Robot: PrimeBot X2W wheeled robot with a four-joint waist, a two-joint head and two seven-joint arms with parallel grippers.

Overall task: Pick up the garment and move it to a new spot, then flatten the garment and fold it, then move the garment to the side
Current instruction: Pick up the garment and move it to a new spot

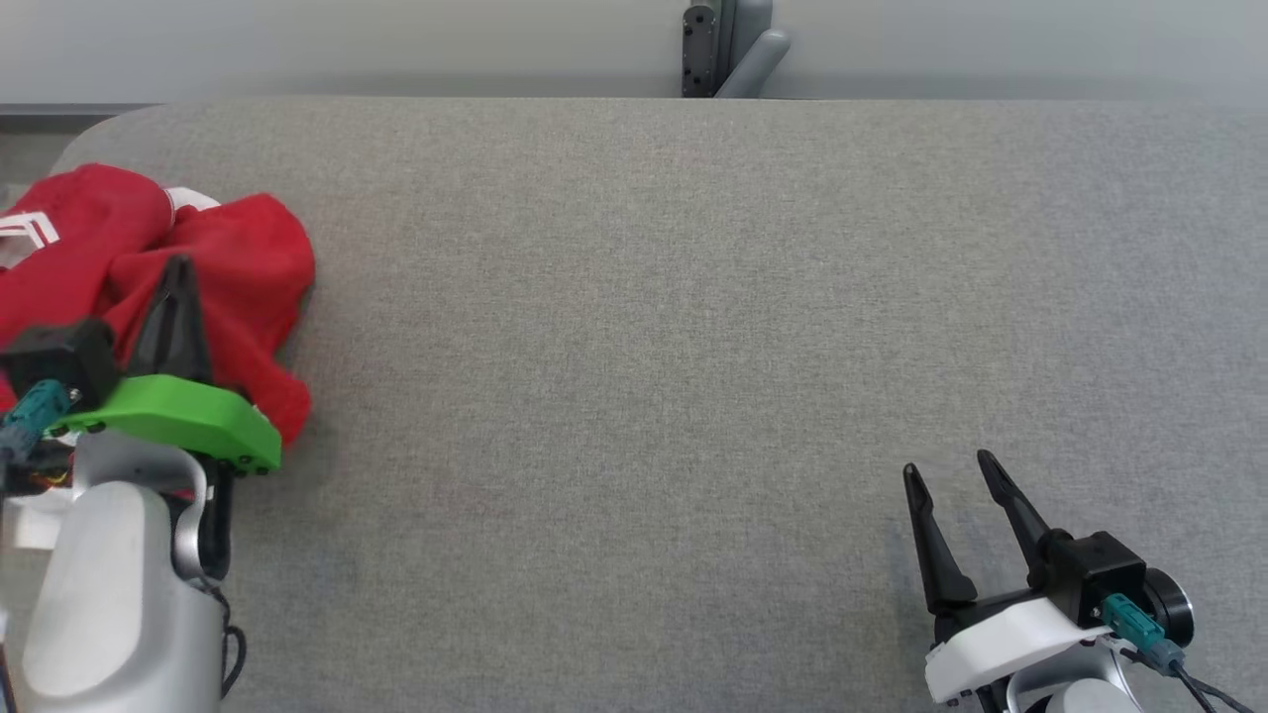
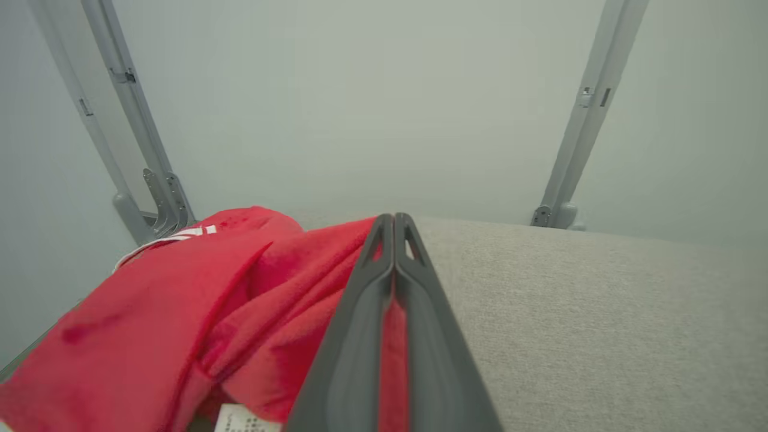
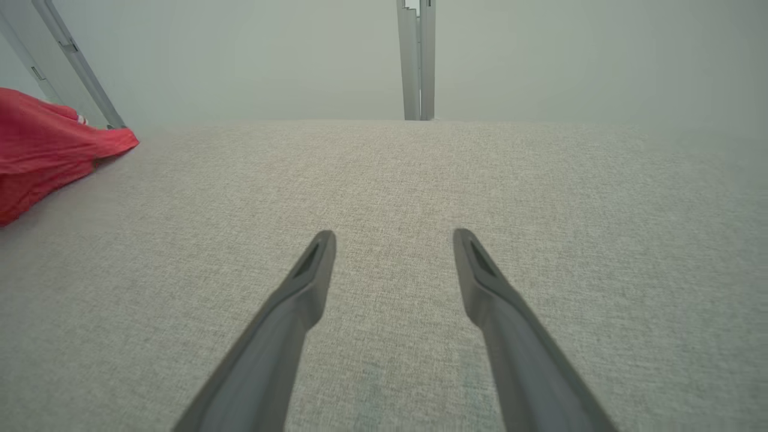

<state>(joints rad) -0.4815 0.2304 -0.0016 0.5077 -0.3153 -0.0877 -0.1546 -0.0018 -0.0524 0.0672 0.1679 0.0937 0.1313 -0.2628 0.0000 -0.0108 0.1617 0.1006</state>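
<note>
Left hand [image 1: 180, 267] clamped the crumpled red garment [image 1: 248, 257] on the bench [image 1: 644, 297]; right hand [image 1: 946, 465] sat fingers apart; moving, flattening and folding were undone.

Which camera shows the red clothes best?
Head view: most of the red garment shows, on the table's left end behind the left gripper. The left wrist view shows gripped folds close up; the right wrist view catches a corner.

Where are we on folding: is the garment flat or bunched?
Bunched: the garment lies heaped in rumpled folds, left gripper shut on it.
</note>
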